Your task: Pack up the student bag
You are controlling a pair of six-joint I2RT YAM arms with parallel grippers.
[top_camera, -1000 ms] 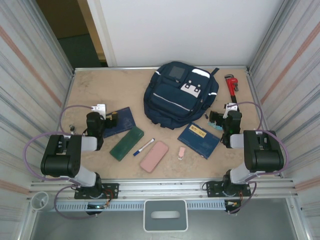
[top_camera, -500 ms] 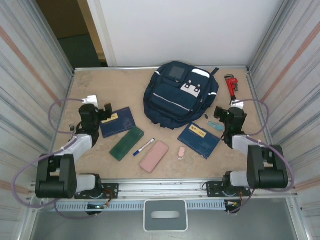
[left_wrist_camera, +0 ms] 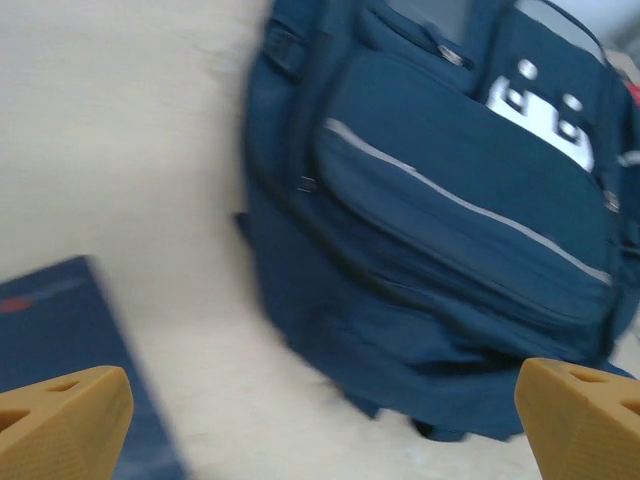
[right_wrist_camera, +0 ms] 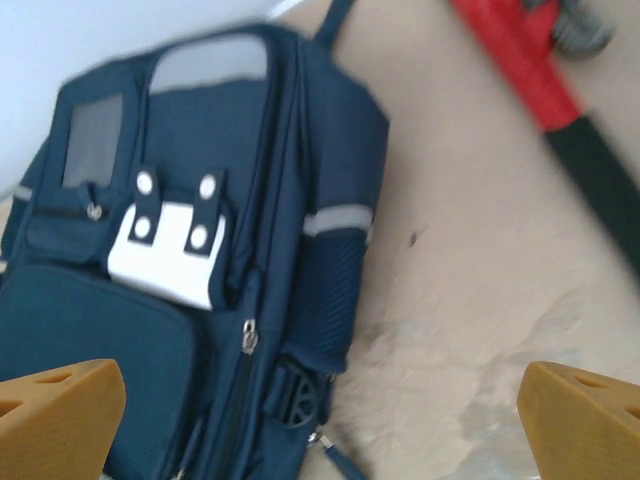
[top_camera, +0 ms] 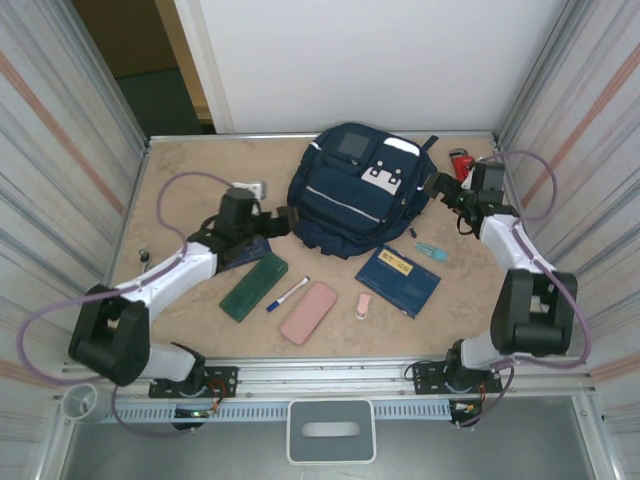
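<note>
The bag [top_camera: 355, 195] lies flat at 12 o'clock on the table [top_camera: 180, 180], front pockets up and its white patch toward 1 o'clock. The left gripper [top_camera: 284, 220] sits just beside the bag's 8 o'clock edge; whether it touches the fabric I cannot tell. Its jaws stand wide with nothing between them, and in the left wrist view its fingertips [left_wrist_camera: 62, 420] are at the bottom corners with the bag's front pocket ahead. The right gripper [top_camera: 438, 187] is near the bag's 3 o'clock side, also wide and empty, its fingertips [right_wrist_camera: 58, 412] far apart in the right wrist view. A red wrench [top_camera: 459, 160] lies at the table's 2 o'clock, partly hidden by the right arm. The left book [top_camera: 250, 250] lies partly under the left arm at 9 o'clock. The right book [top_camera: 398, 280] lies at the bag's 5 o'clock. At 6 o'clock lie a green case [top_camera: 254, 286], a pen [top_camera: 288, 293] and a pink case [top_camera: 308, 312].
</note>
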